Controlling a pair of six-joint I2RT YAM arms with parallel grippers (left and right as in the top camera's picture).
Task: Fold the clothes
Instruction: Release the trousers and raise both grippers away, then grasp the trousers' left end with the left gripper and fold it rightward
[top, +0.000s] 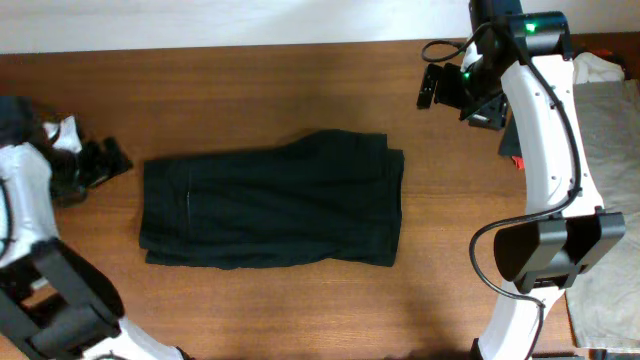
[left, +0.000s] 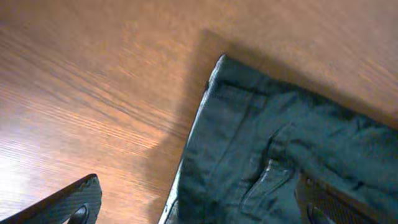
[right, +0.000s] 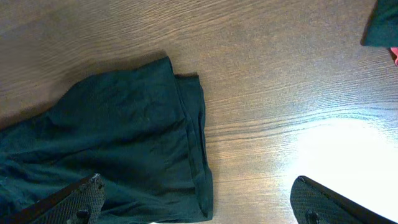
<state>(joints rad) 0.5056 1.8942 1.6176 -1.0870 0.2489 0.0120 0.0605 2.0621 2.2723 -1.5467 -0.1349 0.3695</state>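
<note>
One dark garment (top: 272, 200) is laid folded at the middle of the bench (top: 250, 90). Two grippers are counted: the left gripper (top: 105, 160), spread empty just left of it, and the right gripper (top: 430, 86), spread empty at the far right.
</note>
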